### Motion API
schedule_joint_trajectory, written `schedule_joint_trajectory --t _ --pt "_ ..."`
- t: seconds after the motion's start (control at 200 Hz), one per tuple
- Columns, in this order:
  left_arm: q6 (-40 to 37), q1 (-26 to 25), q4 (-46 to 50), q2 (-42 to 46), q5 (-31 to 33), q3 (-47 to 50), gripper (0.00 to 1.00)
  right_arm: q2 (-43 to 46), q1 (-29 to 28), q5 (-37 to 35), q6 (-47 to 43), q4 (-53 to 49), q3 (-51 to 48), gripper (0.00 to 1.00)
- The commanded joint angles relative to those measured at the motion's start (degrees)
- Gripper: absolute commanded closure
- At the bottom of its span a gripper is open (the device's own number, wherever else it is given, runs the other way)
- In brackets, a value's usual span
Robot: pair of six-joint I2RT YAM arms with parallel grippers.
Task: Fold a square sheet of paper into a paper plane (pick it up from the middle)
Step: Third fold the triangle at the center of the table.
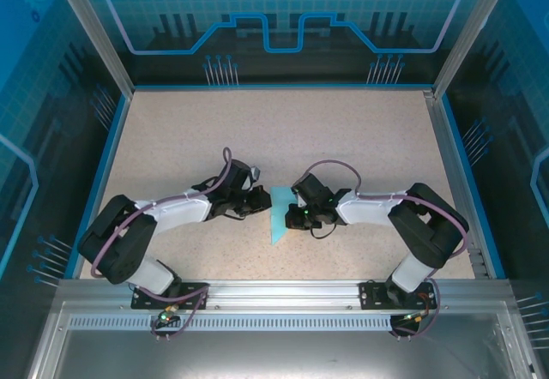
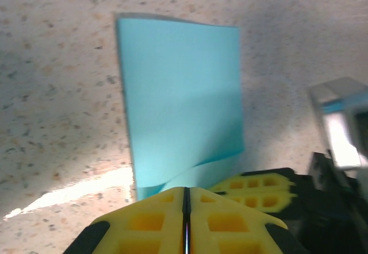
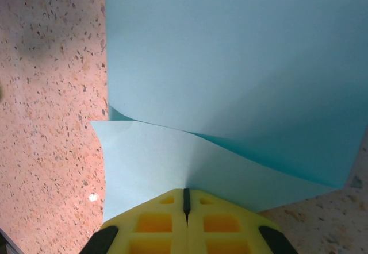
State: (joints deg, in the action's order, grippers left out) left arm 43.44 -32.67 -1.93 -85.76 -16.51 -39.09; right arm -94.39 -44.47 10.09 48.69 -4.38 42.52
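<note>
The speckled table [image 1: 257,130] is carrying the square sheet of paper [image 1: 280,225] midway between its side edges, closer to its near edge. The right gripper [image 3: 186,199] is pinching a lifted layer of the sheet, fingers pressed together; the left gripper is slightly open and not yet holding it.

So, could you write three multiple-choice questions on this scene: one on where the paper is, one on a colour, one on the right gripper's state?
1. Where is the square sheet of paper? A. on the table, between the left gripper and the right gripper; B. far left corner; C. far right corner.
2. What colour are the right gripper's fingers? A. red; B. yellow; C. white.
3. The right gripper is: A. wide open; B. shut on nothing; C. shut on the sheet's raised edge.
Key: 1 A, the top view shows it between them; 2 B, the fingers are yellow; 3 C, the sheet's edge runs into its closed jaws.
</note>
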Motion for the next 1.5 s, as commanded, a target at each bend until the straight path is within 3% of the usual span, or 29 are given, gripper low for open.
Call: schedule_joint_trajectory --t 0.0,0.34,0.765,0.98,1.496 --pt "0.4 -0.9 -2.2 0.7 -3.3 2.5 0.9 -0.1 0.3 -0.5 0.9 -3.9 -2.0 0.97" --pt "1.9 -2.8 -4.9 -4.1 -4.8 3.9 0.91 -0.5 0.3 -0.1 1.7 -1.8 -2.4 0.97" --pt "3.6 -2.8 -7.6 -8.7 0.6 4.8 0.93 3.7 -0.3 -0.1 -1.7 1.3 -2.7 0.97" --pt "4.1 -3.2 -7.6 -8.6 0.9 6.8 0.94 5.2 -4.2 -0.3 -2.2 3.6 -1.1 0.97" --pt "6.3 -3.5 -7.1 -8.8 2.8 8.0 0.95 -3.5 -11.7 0.8 5.1 11.3 -3.5 0.98"
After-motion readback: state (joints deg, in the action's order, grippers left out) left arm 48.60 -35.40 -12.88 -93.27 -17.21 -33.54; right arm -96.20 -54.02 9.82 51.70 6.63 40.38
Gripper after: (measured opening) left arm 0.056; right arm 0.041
